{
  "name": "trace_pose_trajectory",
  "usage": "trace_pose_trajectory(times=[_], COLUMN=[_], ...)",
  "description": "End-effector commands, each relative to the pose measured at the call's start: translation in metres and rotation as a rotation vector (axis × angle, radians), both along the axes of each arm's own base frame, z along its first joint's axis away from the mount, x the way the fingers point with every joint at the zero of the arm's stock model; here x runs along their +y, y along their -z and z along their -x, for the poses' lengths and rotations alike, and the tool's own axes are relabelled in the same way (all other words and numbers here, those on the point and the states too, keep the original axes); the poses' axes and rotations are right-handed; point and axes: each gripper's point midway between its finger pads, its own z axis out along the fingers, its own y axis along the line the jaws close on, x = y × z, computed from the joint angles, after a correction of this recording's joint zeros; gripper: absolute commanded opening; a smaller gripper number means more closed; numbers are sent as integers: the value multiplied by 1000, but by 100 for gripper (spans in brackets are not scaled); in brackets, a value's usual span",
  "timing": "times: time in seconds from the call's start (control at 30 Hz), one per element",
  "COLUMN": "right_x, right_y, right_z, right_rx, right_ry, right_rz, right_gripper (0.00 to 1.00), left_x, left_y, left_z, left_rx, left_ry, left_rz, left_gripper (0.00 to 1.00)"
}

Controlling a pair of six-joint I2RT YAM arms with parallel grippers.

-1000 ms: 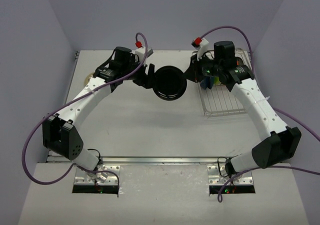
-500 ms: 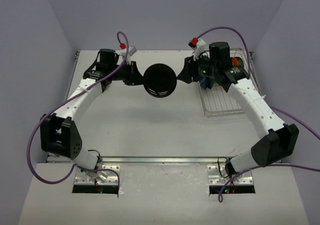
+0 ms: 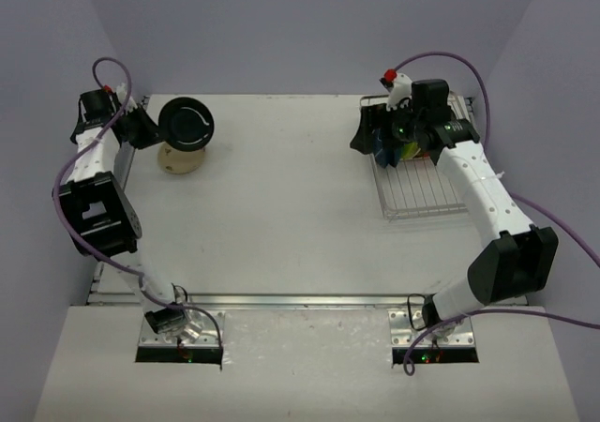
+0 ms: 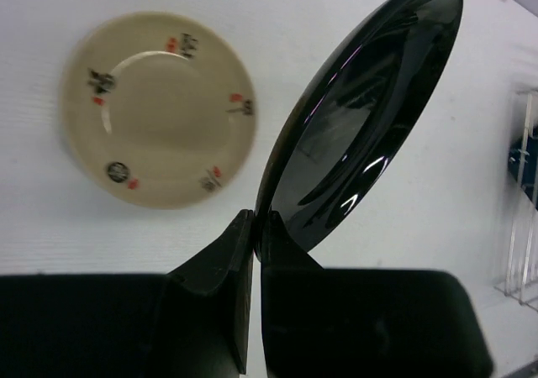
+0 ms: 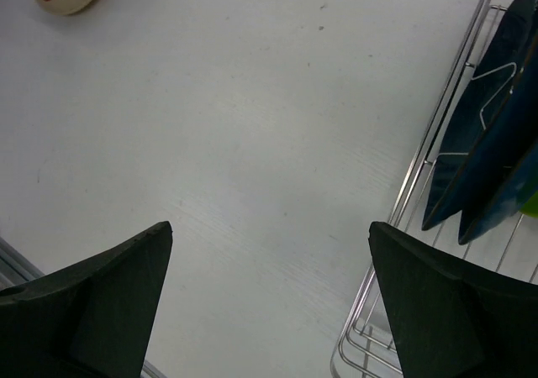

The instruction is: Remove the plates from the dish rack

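My left gripper (image 3: 142,129) is shut on the rim of a black plate (image 3: 185,124), held on edge at the far left of the table. In the left wrist view the black plate (image 4: 370,118) stands tilted in the left gripper (image 4: 256,227), above and beside a cream plate (image 4: 160,109) lying flat. My right gripper (image 5: 269,227) is open and empty over bare table, just left of the dish rack (image 5: 403,210). Dark blue plates (image 5: 483,143) stand upright in the rack, with a sliver of lime green (image 5: 531,203) behind them. From above, the right gripper (image 3: 364,139) hangs at the far left corner of the dish rack (image 3: 427,192).
The cream plate (image 3: 181,159) with small painted marks lies on the table at the far left, partly under the black plate. The near half of the rack holds no plates. Purple cables loop off both arms.
The black plate has passed from the right gripper to the left. My left arm swung it from the table's middle to the far left, over the cream plate. The right gripper opened and drew back to the rack.
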Motion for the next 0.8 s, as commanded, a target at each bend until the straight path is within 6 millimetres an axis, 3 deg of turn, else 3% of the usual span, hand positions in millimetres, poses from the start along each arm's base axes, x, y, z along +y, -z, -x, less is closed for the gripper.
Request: trace_pose_trajectory(times=[0.0, 0.17, 0.47, 0.63, 0.73, 0.77], right_x=[-18, -33, -38, -41, -48, -51], right_y=[6, 12, 26, 30, 28, 27], right_z=[0, 2, 2, 2, -3, -5], right_rx=[29, 50, 126, 143, 142, 141], right_ry=[9, 17, 12, 21, 43, 52], right_rz=[4, -9, -4, -1, 20, 26], right_gripper=[99, 99, 99, 99, 99, 99], left_x=[63, 83, 82, 80, 84, 86], left_y=[24, 63, 101, 109, 94, 89], left_z=[-16, -22, -23, -19, -19, -19], left_rx=[76, 159, 219, 251, 232, 222], left_ry=[-109, -139, -136, -115, -96, -95], left_rz=[17, 89, 128, 137, 89, 70], left_gripper=[0, 0, 2, 30, 60, 65])
